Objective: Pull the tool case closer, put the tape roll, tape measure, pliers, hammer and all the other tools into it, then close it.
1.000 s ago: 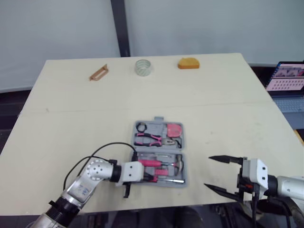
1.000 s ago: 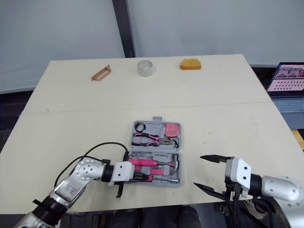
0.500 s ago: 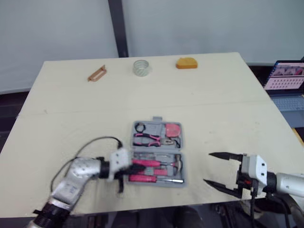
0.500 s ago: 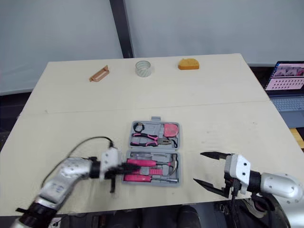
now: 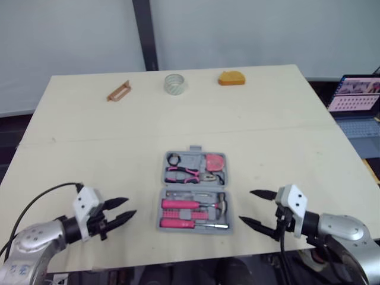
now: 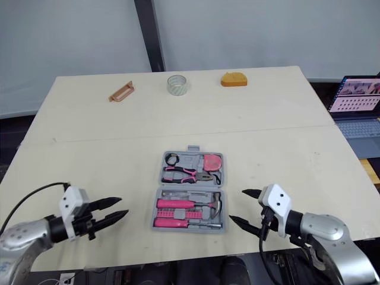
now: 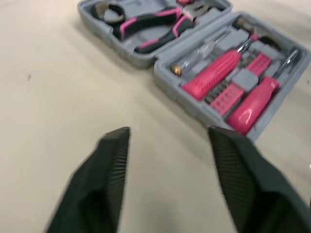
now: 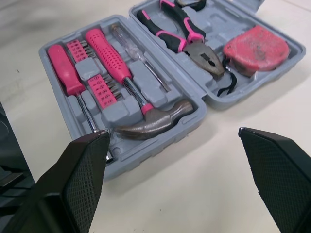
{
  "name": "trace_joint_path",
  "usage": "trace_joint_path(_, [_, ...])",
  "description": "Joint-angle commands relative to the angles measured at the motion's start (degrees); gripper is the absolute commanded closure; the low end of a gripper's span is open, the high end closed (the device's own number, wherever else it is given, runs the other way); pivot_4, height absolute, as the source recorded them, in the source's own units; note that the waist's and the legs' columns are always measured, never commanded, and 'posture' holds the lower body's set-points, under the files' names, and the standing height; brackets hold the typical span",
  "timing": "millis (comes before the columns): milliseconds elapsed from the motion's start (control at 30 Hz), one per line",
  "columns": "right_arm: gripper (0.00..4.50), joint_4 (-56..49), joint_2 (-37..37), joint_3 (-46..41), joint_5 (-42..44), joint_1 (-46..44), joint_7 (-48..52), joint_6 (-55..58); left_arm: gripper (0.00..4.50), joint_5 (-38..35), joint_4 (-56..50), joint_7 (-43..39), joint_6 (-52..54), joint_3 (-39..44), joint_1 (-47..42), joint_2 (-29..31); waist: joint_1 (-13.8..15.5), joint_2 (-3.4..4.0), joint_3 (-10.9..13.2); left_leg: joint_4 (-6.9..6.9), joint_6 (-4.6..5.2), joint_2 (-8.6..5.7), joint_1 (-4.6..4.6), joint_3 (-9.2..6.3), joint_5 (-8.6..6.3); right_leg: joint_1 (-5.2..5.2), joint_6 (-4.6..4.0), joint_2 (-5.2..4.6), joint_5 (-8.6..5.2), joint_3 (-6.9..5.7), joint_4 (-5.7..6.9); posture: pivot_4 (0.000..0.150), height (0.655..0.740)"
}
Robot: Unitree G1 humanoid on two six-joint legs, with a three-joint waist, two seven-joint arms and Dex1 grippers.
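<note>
L gripper [image 5: 127, 208] now sits near the table's [image 5: 285, 130] front edge, well left of the tool case [image 5: 168, 196], jaws moderately apart w/ nothing in them; a sec ago it was right at the case's left rim over the pink handles, so it has backed off. R gripper [image 5: 246, 206] hangs just right of the case, jaws wide, empty, approx. as before. Case lies open btw. the two, already close in: screwdrivers [image 5: 178, 205] + hammer [image 5: 221, 205] in the near half, pliers [image 5: 184, 173] + pink tape measure [image 5: 217, 162] in the far half. Prob. means that tool is seated and the L arm is free. Far edge: clear ring [image 5: 175, 84], not part of the job, w/ a brown handle-like piece [image 5: 119, 91] and an orange item [image 5: 231, 78] either side, so closing comes next.
</note>
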Motion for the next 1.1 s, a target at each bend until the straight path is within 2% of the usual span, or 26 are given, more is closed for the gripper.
trace_joint_path(33, [0.00, -3.2, 0.6, -1.3, 0.5, 1.8, -0.8, -0.6, 0.09, 0.3, 0.5, 0.2, -2.5, 2.8, 2.0, -0.3, -0.1, 0.00, 0.0, -0.01, 0.00, 0.00, 0.01, 0.00, 0.00, 0.00, 0.00, 0.00, 0.00, 0.00, 0.00, 0.150, 0.7400])
trace_joint_path(133, [0.00, -3.2, 0.5, -1.1, -0.3, 2.2, -1.2, -0.6, 0.09, 0.9, 0.9, 1.4, -2.5, 2.8, 1.8, -0.4, -0.1, -0.01, 0.0, -0.01, 0.00, 0.00, 0.01, 0.01, -0.01, 0.00, 0.00, 0.00, 0.00, 0.01, 0.00, 0.150, 0.7400])
trace_joint_path(233, [0.00, -2.7, -0.7, -1.1, -2.0, 1.9, -4.0, 4.3, 0.09, 2.7, 0.8, 3.3, -1.1, 1.1, 0.2, 0.3, -0.1, -0.01, 0.0, -0.02, 0.01, 0.00, 0.01, 0.00, -0.01, 0.00, 0.00, 0.00, 0.00, 0.00, 0.00, 0.150, 0.7400])
trace_joint_path(300, [0.54, -0.9, -0.1, -1.5, -2.2, 0.1, -6.0, 6.1, 0.00, 0.8, 1.1, 2.7, 1.1, -0.3, -2.7, 0.1, 0.0, -0.01, 0.0, -0.02, 0.01, 0.00, 0.01, 0.01, -0.01, -0.01, 0.00, 0.00, 0.00, 0.01, 0.01, 0.150, 0.7400])
trace_joint_path(333, [0.84, -0.2, 0.1, -1.6, -2.3, -0.9, -6.5, 6.5, 0.27, 1.1, 1.5, 3.2, 1.4, -0.9, -4.3, -0.1, 0.0, -0.01, 0.0, 0.00, 0.01, 0.00, 0.01, 0.00, -0.01, -0.01, 0.00, 0.00, 0.00, 0.00, 0.02, 0.150, 0.7400])
trace_joint_path(400, [1.75, 1.2, 0.2, -1.2, -2.8, -2.9, -6.1, 5.6, 0.82, 1.9, 3.4, 3.8, 2.6, -3.1, -8.8, -0.2, -0.1, -0.01, 0.0, 0.02, 0.01, 0.00, 0.01, 0.00, -0.01, -0.01, 0.00, 0.00, 0.00, 0.01, 0.06, 0.150, 0.7400])
trace_joint_path(567, [4.29, 6.6, 0.0, 2.4, -4.7, -9.4, -5.8, 6.7, 3.27, 5.9, 9.7, 3.9, 3.5, -11.3, -19.7, -0.6, -0.3, 0.01, 0.0, -0.05, 0.00, 0.00, 0.00, 0.04, -0.01, -0.06, 0.00, 0.00, 0.00, 0.00, 0.04, 0.150, 0.7400])
trace_joint_path(600, [4.50, 7.8, 0.0, 3.4, -5.2, -10.8, -5.6, 7.2, 3.72, 7.0, 11.2, 4.0, 2.9, -12.7, -21.3, -0.9, -0.3, 0.01, 0.0, -0.04, 0.00, -0.01, 0.01, 0.07, -0.01, -0.06, 0.00, 0.00, 0.00, 0.00, 0.05, 0.150, 0.7400])
trace_joint_path(633, [4.50, 9.3, 0.3, 4.4, -5.7, -12.3, -5.5, 7.1, 4.14, 8.0, 12.8, 4.0, 2.3, -14.0, -22.8, -1.2, -0.4, 0.00, 0.0, -0.04, 0.01, 0.00, 0.00, 0.09, -0.01, -0.10, 0.00, 0.00, 0.00, 0.00, 0.07, 0.150, 0.7400])
trace_joint_path(667, [4.50, 10.6, 0.7, 5.2, -6.1, -13.9, -5.4, 7.1, 4.36, 8.7, 14.2, 4.0, 2.0, -15.2, -24.2, -1.6, -0.4, 0.01, 0.0, -0.04, 0.00, 0.00, 0.00, 0.09, -0.01, -0.12, 0.00, 0.00, 0.00, 0.00, 0.09, 0.150, 0.7400])
trace_joint_path(833, [4.50, 16.2, 2.8, 9.7, -8.4, -21.7, -5.9, 9.5, 4.36, 13.3, 20.7, 4.6, -1.0, -20.0, -29.6, -3.1, -0.5, 0.00, 0.0, 0.00, 0.00, 0.00, -0.04, 0.17, 0.00, -0.22, 0.00, 0.00, 0.00, -0.04, 0.15, 0.150, 0.7400])
trace_joint_path(1100, [4.50, 20.8, 5.8, 15.0, -10.8, -28.5, -5.4, 12.5, 4.36, 17.8, 26.3, 4.6, -3.4, -25.5, -34.3, -5.8, -0.3, -0.01, 0.0, 0.04, 0.00, 0.00, -0.09, 0.16, 0.00, -0.25, 0.00, -0.01, 0.00, -0.06, 0.18, 0.150, 0.7400])
